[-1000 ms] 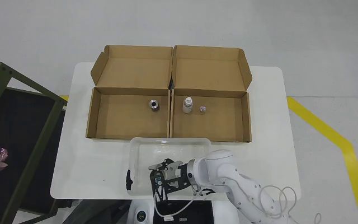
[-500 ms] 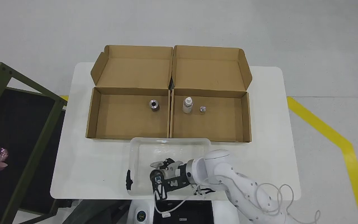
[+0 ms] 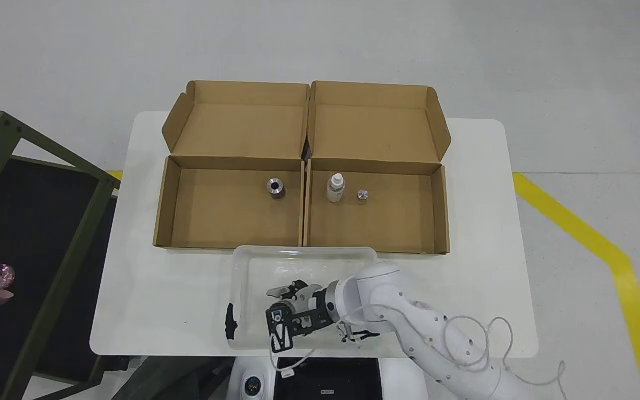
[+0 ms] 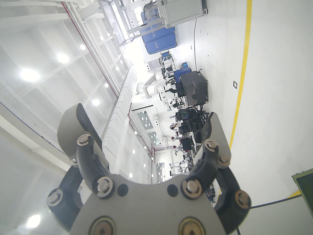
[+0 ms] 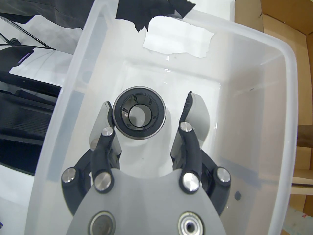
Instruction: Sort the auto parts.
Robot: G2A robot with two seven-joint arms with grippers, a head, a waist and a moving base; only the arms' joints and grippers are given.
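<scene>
Your right gripper (image 5: 148,105) has edged along the clear bin (image 5: 289,94); jaws apart, it now straddles the bearing ring (image 5: 157,123); closing looks next.

- A white rectangular table with rounded corners (image 3: 478,200) sits mid-frame in the top view, on a pale grey glossy floor (image 3: 90,50).
- A yellow painted floor stripe (image 3: 580,232) runs diagonally at the right edge of that frame.
- A dark green metal frame (image 3: 60,155) stands at the left edge, just beside the table.
- The left wrist view takes in a large bright hall with a white ceiling with round lamps (image 4: 28,75), blue cabinets (image 4: 160,40) and a grey panelled enclosure (image 4: 182,1).
</scene>
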